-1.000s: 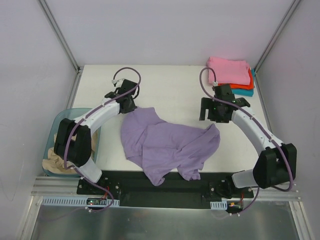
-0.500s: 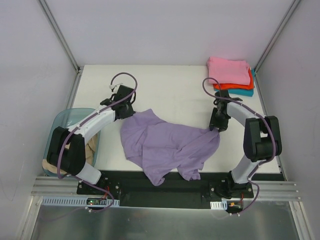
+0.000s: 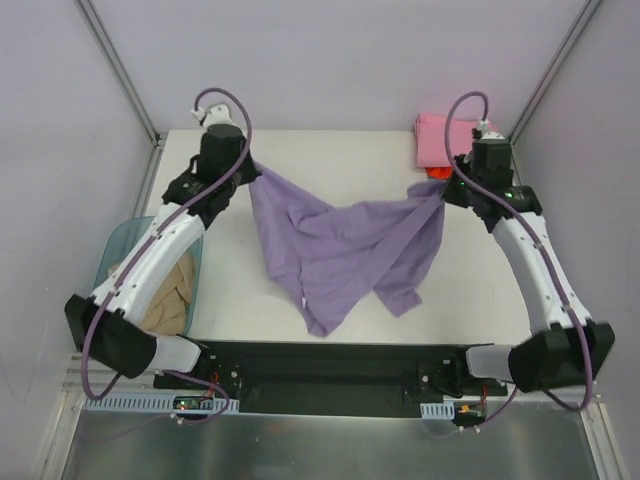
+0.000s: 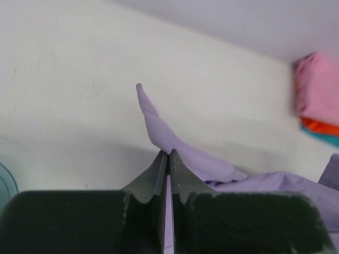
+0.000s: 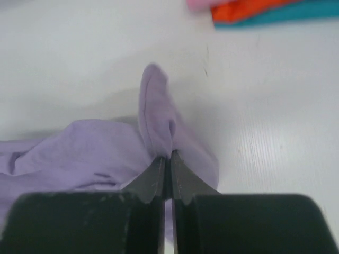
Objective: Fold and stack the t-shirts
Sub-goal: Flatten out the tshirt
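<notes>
The lavender t-shirt (image 3: 340,245) hangs stretched between both grippers above the table, its lower part drooping toward the near edge. My left gripper (image 3: 250,168) is shut on its left corner; a twisted tip of lavender t-shirt (image 4: 153,119) sticks out past the left gripper (image 4: 169,153). My right gripper (image 3: 448,190) is shut on the right corner, with a bunch of lavender t-shirt (image 5: 156,114) pinched at the right gripper (image 5: 168,156). A stack of folded t-shirts sits at the far right corner: pink t-shirt (image 3: 440,140) on top, orange-red t-shirt (image 5: 243,9) and teal t-shirt (image 5: 296,16) under it.
A translucent pale-blue bin (image 3: 118,250) at the near left holds a tan t-shirt (image 3: 165,300). White walls and metal rails enclose the white table (image 3: 350,165). The black base rail (image 3: 330,365) runs along the near edge.
The right gripper closed on the shirt's right corner. Both arms then rose and moved toward the far side, lifting and spreading the lavender shirt between them.
</notes>
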{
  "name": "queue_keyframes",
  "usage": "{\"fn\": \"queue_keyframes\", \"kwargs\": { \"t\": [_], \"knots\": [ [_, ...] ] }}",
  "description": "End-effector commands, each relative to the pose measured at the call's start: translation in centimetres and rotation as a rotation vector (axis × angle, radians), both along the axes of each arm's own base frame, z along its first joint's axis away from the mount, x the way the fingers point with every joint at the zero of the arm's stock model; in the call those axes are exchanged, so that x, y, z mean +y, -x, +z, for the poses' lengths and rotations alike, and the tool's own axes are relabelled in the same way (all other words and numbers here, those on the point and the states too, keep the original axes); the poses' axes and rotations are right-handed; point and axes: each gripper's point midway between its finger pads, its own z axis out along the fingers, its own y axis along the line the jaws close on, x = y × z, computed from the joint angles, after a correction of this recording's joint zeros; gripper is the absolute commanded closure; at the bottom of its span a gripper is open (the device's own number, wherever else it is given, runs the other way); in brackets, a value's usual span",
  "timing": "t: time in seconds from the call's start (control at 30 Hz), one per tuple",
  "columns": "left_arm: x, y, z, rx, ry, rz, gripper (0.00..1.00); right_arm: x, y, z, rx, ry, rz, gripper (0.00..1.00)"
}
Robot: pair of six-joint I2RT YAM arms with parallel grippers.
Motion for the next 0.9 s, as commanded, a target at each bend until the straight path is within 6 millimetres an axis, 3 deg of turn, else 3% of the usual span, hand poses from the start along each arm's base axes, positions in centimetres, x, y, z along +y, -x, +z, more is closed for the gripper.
{"fn": "queue_keyframes", "kwargs": {
  "t": [0.0,0.07,0.1,0.17,0.2,0.33,0.43,0.5,0.6,0.73,0.77,0.83,0.87],
  "knots": [
    [3.3,2.8,16.4,-0.421,0.038,0.034,1.0,-0.8,2.2,14.3,-0.43,-0.008,0.015,0.99],
    [4.1,5.3,20.2,-0.523,0.064,0.019,1.0,-1.2,3.9,17.4,-0.546,-0.005,0.022,0.99],
    [4.3,6.3,21.4,-0.559,0.076,0.008,1.0,-1.7,5.9,19.4,-0.625,-0.009,0.014,0.98],
    [5.2,8.9,24.1,-0.648,0.099,0.0,1.0,-2.3,7.8,21.1,-0.694,0.001,0.002,0.97],
    [5.5,9.5,24.5,-0.667,0.102,-0.001,1.0,-3.0,9.6,22.3,-0.749,0.015,-0.009,0.96],
    [6.9,12.0,26.1,-0.731,0.105,0.017,1.0,-3.9,13.4,23.2,-0.803,0.028,-0.021,0.93],
    [8.0,12.3,26.3,-0.742,0.089,0.068,1.0,-3.7,14.3,22.3,-0.801,0.014,-0.005,0.89],
    [8.4,11.5,25.7,-0.722,0.069,0.102,1.0,-3.4,14.2,20.9,-0.763,0.001,-0.001,0.88],
    [8.4,9.4,24.2,-0.67,0.024,0.144,1.0,-3.5,13.1,17.3,-0.656,0.012,-0.017,0.89],
    [8.6,5.9,22.8,-0.602,-0.055,0.217,1.0,-3.5,11.8,15.1,-0.57,0.029,-0.019,0.88],
    [8.4,3.9,21.5,-0.56,-0.083,0.231,1.0,-3.4,11.4,14.7,-0.555,0.033,-0.02,0.87],
    [8.4,1.9,20.4,-0.524,-0.101,0.246,1.0,-3.7,10.2,13.0,-0.498,0.052,-0.037,0.87],
    [8.6,-0.5,18.2,-0.468,-0.119,0.263,1.0,-3.8,9.7,12.3,-0.471,0.041,-0.063,0.87]
  ]
}}
